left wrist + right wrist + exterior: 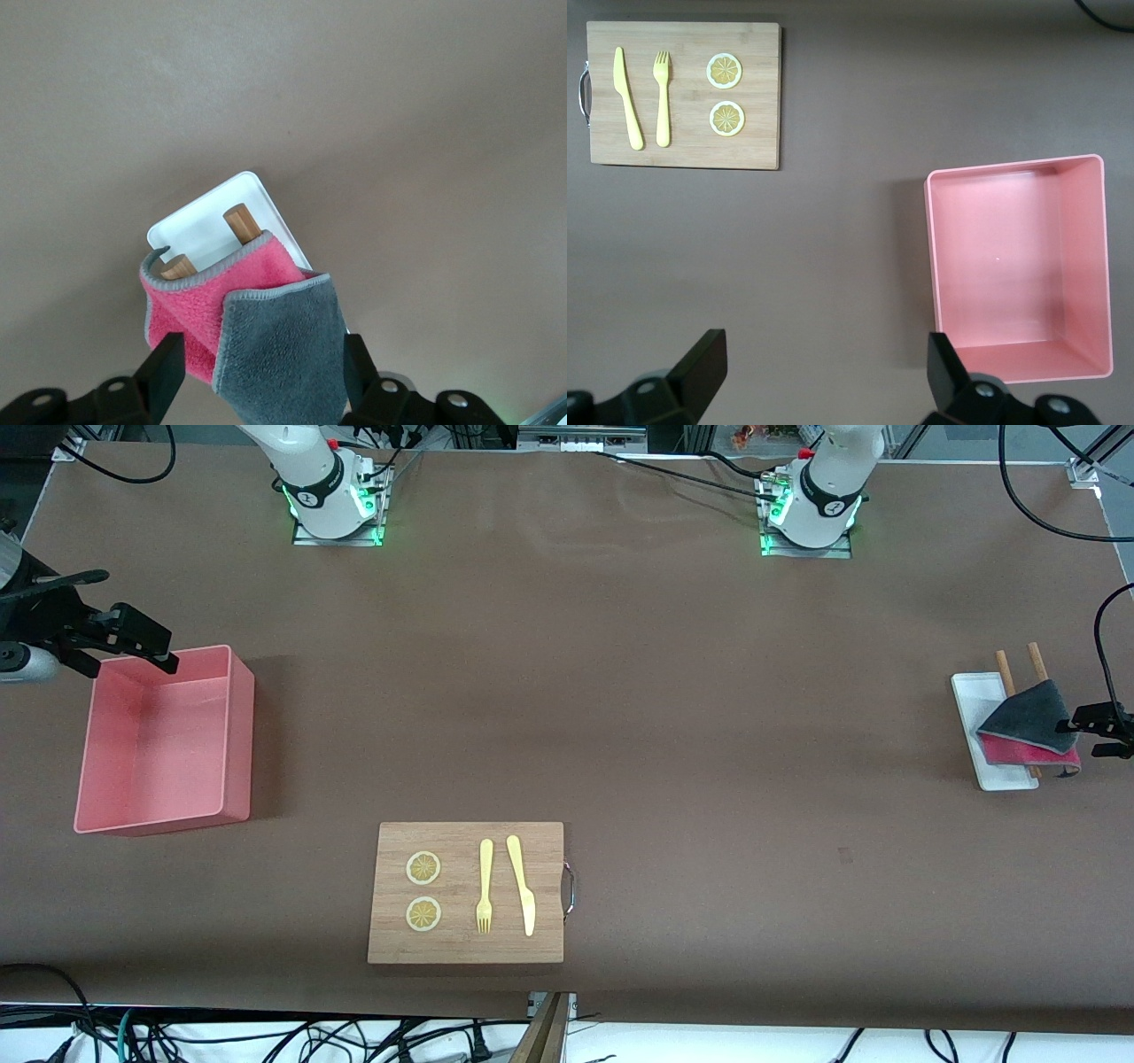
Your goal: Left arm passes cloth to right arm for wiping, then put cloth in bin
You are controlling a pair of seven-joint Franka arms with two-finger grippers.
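The cloth (1030, 722) hangs over wooden sticks above a white narrow tray (983, 731) at the left arm's end of the table, dark grey face on top and red below. In the left wrist view the cloth (283, 345) shows grey over red. My left gripper (1088, 733) is open beside the cloth, and in the left wrist view its fingers (164, 372) stand on either side of it without closing on it. The salmon-pink bin (237, 726) stands empty at the right arm's end. My right gripper (168, 651) is open and empty above the bin's rim (932, 257).
Two wooden sticks (1005, 671) are held up above the tray under the cloth. A wooden board (465, 939) near the front camera carries a yellow fork (485, 886), a yellow knife (523, 884) and two lemon slices (423, 868). The board also shows in the right wrist view (757, 97).
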